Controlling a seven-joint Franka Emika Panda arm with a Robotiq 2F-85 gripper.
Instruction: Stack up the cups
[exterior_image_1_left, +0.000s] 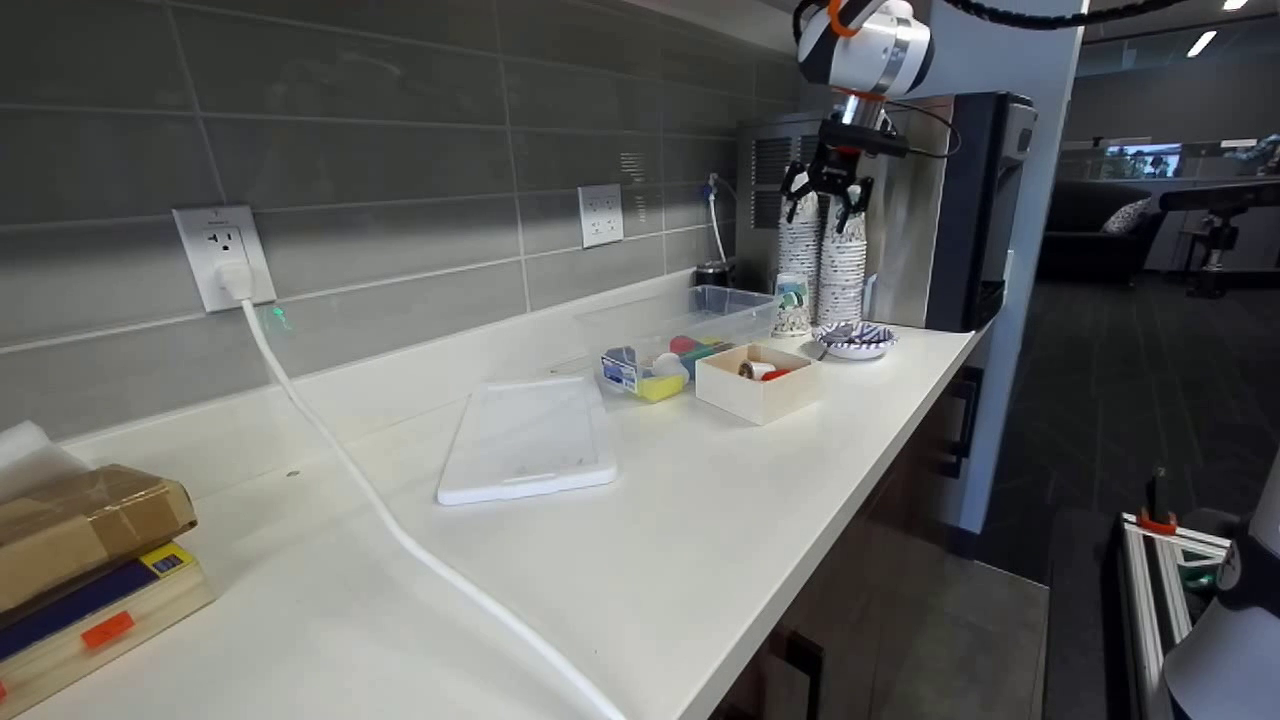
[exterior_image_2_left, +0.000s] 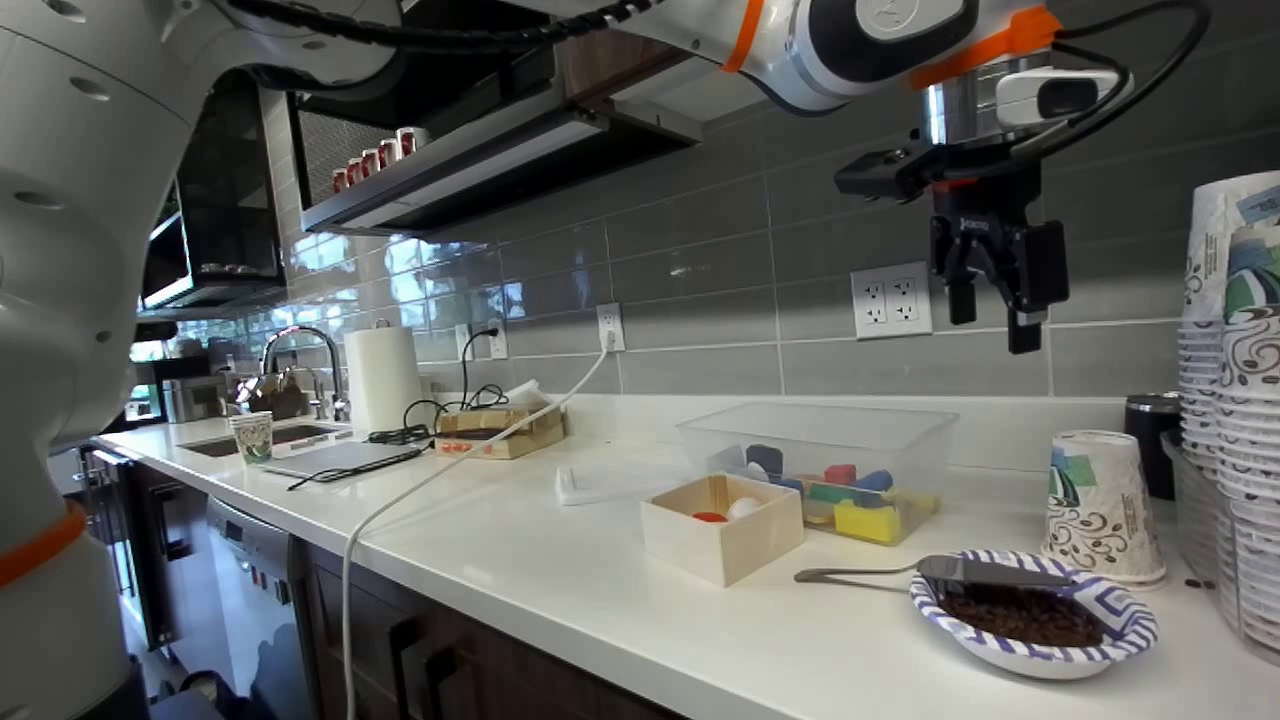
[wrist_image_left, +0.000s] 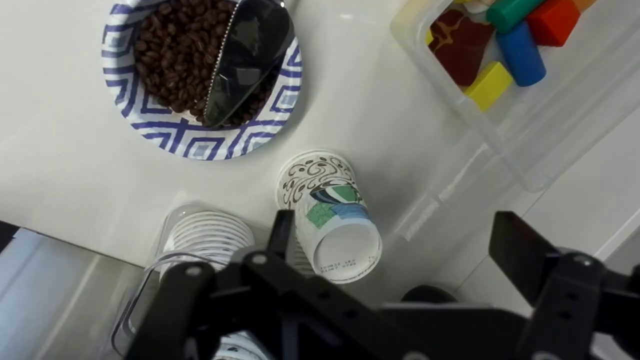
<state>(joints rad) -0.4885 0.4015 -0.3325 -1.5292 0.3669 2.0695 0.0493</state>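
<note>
A white cup (exterior_image_2_left: 1102, 505) with green and blue print stands upside down on the counter. It also shows in an exterior view (exterior_image_1_left: 791, 308) and, bottom toward the camera, in the wrist view (wrist_image_left: 345, 245). Tall columns of nested cups (exterior_image_1_left: 843, 265) stand beside it. They show at the right edge in an exterior view (exterior_image_2_left: 1250, 440) and partly behind the gripper in the wrist view (wrist_image_left: 212, 232). My gripper (wrist_image_left: 395, 230) is open and empty. In both exterior views the gripper (exterior_image_1_left: 818, 212) (exterior_image_2_left: 993, 320) hangs pointing down, well above the counter and above the cup's height.
A patterned bowl (exterior_image_2_left: 1130, 640) of coffee beans with a scoop stands in front of the cup. A clear bin (exterior_image_2_left: 900, 440) of coloured blocks and a wooden box (exterior_image_2_left: 690, 535) stand beyond. A dark canister (exterior_image_2_left: 1152, 430) is behind the cup. A white lid (exterior_image_1_left: 530, 435) lies on the counter.
</note>
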